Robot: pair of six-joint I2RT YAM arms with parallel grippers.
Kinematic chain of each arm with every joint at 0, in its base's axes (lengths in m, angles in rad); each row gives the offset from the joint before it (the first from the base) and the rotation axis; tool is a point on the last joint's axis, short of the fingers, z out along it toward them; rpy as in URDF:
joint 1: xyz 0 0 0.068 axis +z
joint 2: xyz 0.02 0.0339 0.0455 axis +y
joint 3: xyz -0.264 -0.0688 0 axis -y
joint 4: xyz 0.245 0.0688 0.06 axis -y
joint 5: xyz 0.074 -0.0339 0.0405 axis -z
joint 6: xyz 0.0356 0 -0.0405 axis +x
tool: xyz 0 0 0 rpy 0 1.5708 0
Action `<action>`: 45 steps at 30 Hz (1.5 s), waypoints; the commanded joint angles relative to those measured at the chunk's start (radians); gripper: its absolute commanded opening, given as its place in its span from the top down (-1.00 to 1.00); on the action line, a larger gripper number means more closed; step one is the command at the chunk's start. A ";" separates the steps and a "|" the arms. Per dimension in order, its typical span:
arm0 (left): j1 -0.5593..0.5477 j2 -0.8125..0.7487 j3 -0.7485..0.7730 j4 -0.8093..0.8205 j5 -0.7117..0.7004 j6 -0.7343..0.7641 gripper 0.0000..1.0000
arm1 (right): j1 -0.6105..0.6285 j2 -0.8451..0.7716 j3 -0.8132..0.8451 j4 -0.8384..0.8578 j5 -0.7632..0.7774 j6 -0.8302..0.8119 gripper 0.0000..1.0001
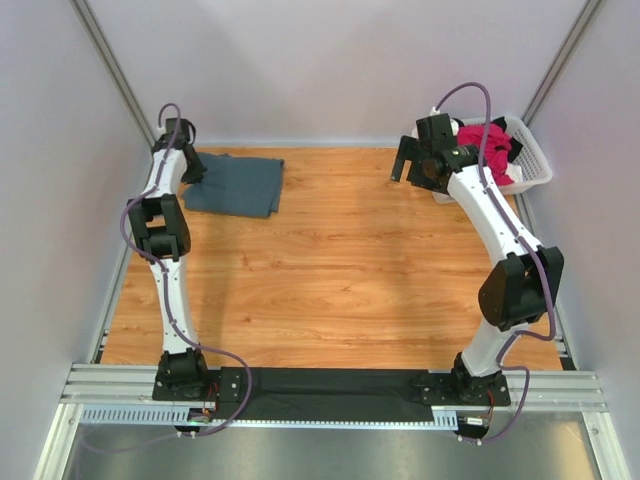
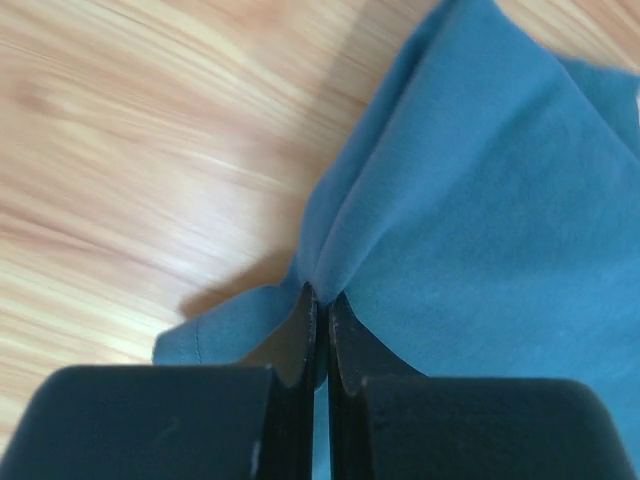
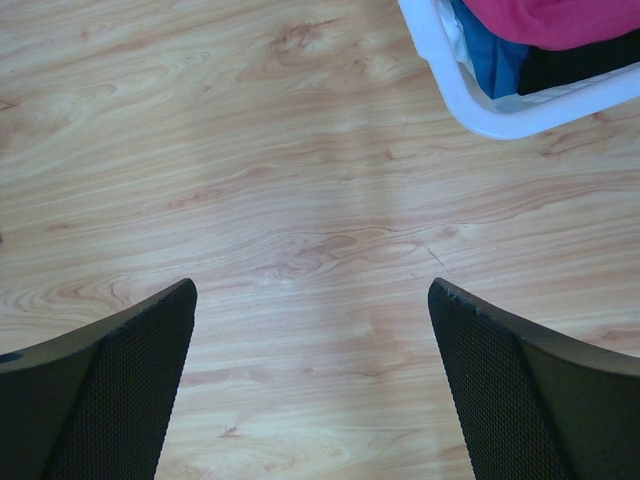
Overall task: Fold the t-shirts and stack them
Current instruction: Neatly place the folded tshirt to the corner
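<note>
A folded slate blue-grey t-shirt (image 1: 236, 184) lies at the far left of the wooden table. My left gripper (image 1: 190, 165) is at its left edge, shut on a pinch of the blue cloth (image 2: 470, 190), which rises into the jaws in the left wrist view; its tip (image 2: 322, 300) grips a fold. A magenta-pink t-shirt (image 1: 487, 146) and black cloth lie in the white basket (image 1: 533, 165) at the far right. My right gripper (image 1: 412, 160) is open and empty above bare table, left of the basket; its fingers (image 3: 120, 380) are spread wide.
The basket's corner (image 3: 470, 95) shows at the top right of the right wrist view, with pink (image 3: 560, 18), blue and black cloth inside. A black strip (image 1: 330, 395) runs along the near edge between the arm bases. Grey walls close in the table.
</note>
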State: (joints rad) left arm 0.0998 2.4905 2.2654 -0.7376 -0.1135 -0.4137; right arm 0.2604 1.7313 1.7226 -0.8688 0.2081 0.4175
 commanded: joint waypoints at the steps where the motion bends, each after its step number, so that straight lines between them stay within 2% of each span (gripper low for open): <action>1: 0.073 0.008 0.060 0.029 -0.029 0.070 1.00 | -0.001 0.028 0.057 -0.009 0.028 0.046 -1.00; 6: 0.168 0.059 0.126 0.138 0.024 0.088 0.99 | -0.001 0.096 0.129 -0.041 0.031 0.070 -1.00; 10: 0.184 0.114 0.149 0.251 0.019 0.127 0.92 | -0.001 0.143 0.179 -0.039 -0.016 0.079 -1.00; 11: 0.193 0.134 0.216 0.233 0.032 0.113 0.92 | 0.000 0.155 0.186 -0.035 -0.027 0.083 -1.00; 13: 0.199 0.157 0.238 0.237 0.006 0.098 0.93 | 0.000 0.169 0.206 -0.029 -0.050 0.104 -1.00; 17: 0.221 0.104 0.131 0.299 -0.020 0.070 0.84 | 0.003 0.182 0.223 -0.019 -0.055 0.112 -1.00; 20: 0.222 0.071 0.109 0.313 0.031 0.105 0.39 | 0.005 0.171 0.227 -0.004 -0.061 0.096 -1.00; 21: 0.224 0.061 0.103 0.317 0.038 0.114 -0.04 | 0.005 0.163 0.224 0.004 -0.062 0.089 -1.00; 23: 0.224 0.024 0.094 0.313 0.014 0.118 -0.39 | 0.007 0.139 0.213 0.020 -0.064 0.064 -1.00; 24: 0.222 0.001 0.094 0.311 0.003 0.121 -0.98 | 0.007 0.131 0.212 0.034 -0.067 0.055 -1.00; 28: 0.222 -0.080 0.060 0.296 -0.075 0.118 -0.99 | 0.007 0.094 0.207 0.040 -0.056 0.014 -1.00; 31: 0.224 -0.201 -0.038 0.308 -0.072 0.102 -0.99 | 0.005 0.068 0.201 0.030 -0.046 0.000 -1.00; 33: 0.221 -0.315 -0.159 0.360 -0.049 0.093 -0.99 | 0.004 0.021 0.166 0.053 -0.044 -0.022 -1.00; 36: 0.212 -0.436 -0.332 0.421 0.000 0.082 -0.99 | 0.000 -0.064 0.121 0.111 -0.035 -0.042 -1.00; 39: 0.196 -0.629 -0.483 0.460 0.069 0.082 -0.99 | -0.004 -0.156 0.045 0.172 -0.030 -0.059 -1.00; 45: 0.143 -0.875 -0.685 0.394 0.282 0.102 -0.99 | -0.004 -0.306 -0.124 0.226 0.030 -0.078 -1.00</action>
State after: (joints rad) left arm 0.2775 1.7123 1.6432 -0.3309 0.0288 -0.3195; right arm 0.2600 1.4712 1.6562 -0.7113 0.1867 0.3698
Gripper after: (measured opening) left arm 0.993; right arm 0.998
